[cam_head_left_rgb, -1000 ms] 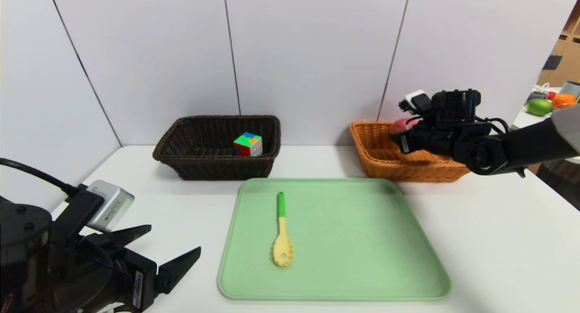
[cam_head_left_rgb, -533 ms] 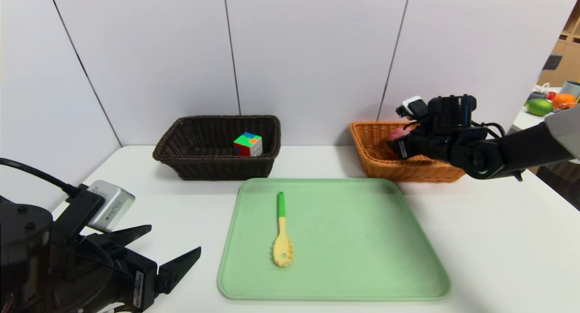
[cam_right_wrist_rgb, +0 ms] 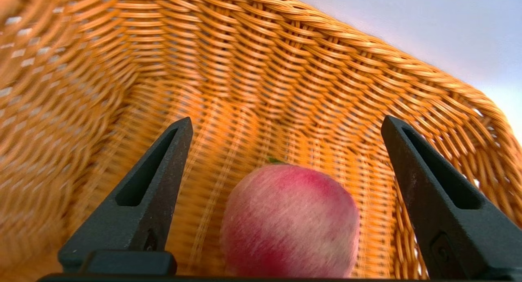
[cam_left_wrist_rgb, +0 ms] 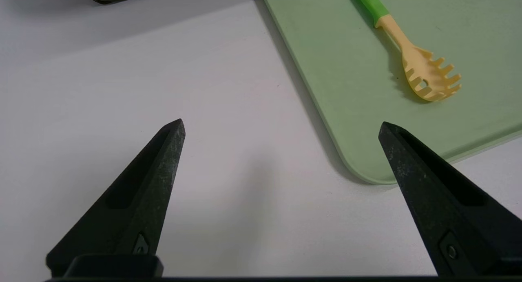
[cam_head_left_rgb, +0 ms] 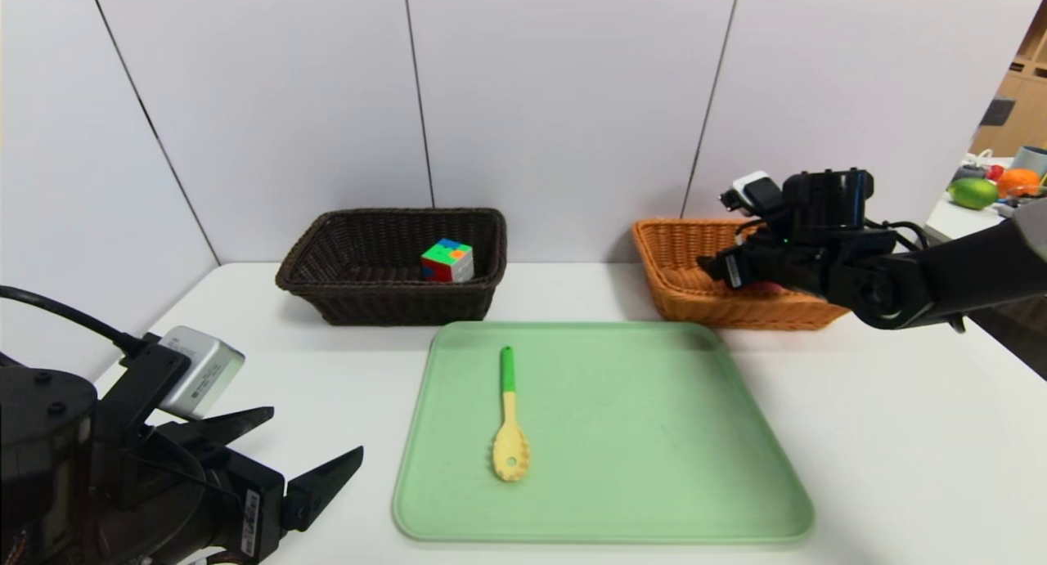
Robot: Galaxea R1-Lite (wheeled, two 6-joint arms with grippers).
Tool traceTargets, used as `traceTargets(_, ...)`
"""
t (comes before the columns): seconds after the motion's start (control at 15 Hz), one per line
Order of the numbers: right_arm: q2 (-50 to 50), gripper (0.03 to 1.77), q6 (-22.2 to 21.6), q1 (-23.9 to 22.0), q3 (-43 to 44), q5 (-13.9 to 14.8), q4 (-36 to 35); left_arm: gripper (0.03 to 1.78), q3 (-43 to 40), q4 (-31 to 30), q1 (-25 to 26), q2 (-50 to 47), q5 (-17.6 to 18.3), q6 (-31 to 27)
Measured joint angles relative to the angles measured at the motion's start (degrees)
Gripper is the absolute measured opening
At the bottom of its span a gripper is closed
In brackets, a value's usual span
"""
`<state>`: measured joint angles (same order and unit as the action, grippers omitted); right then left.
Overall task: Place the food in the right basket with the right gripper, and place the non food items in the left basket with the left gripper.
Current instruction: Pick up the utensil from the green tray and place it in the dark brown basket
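A: Is there any writing here that you can read?

B: Nothing legible. There is a small white label [cam_head_left_rgb: 248,522] on the body of the left claw [cam_head_left_rgb: 315,455], low in the head view, and it carries some dark print, but the marks are far too small to make out.

A: What about the baskets, the tray or the spoon?

B: I see no lettering, brand, number or sign on them. The two wrist views show no print either.

A: So the label is the only candidate?

B: Yes, and I cannot tell what it says.
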<state>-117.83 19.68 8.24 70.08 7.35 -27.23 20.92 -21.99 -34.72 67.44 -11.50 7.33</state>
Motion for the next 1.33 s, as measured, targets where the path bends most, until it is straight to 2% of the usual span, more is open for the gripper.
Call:
traceTargets(0.13,4.24,1.62,0.16,0.74,-3.28,-0.77,-0.05,1.69,-0.09,0.00,0.00,0.01,0.00,0.05)
traceTargets(0.33,12.87,1.65,0.48,1.93,-6.47,-3.69,1.39,1.69,0.11,0.00,0.00,0.15,0.00,0.06)
traceTargets(0.67,31.28,1.68,-0.11,5.95,-10.54,-6.41,10.46,1.69,0.13,0.00,0.00,0.06,0.00,0.09)
traceTargets(0.93,46.06,1.69,-2.38,8.75,-21.05,-6.23,16.58,1.69,0.07,-0.09,0.00,-0.13,-0.02,0.16)
traceTargets(1.33,59.58,1.69,-10.40,9.67,-37.68,-2.15,17.94,1.69,0.07,-0.09,-0.12,-0.24,0.04,0.46)
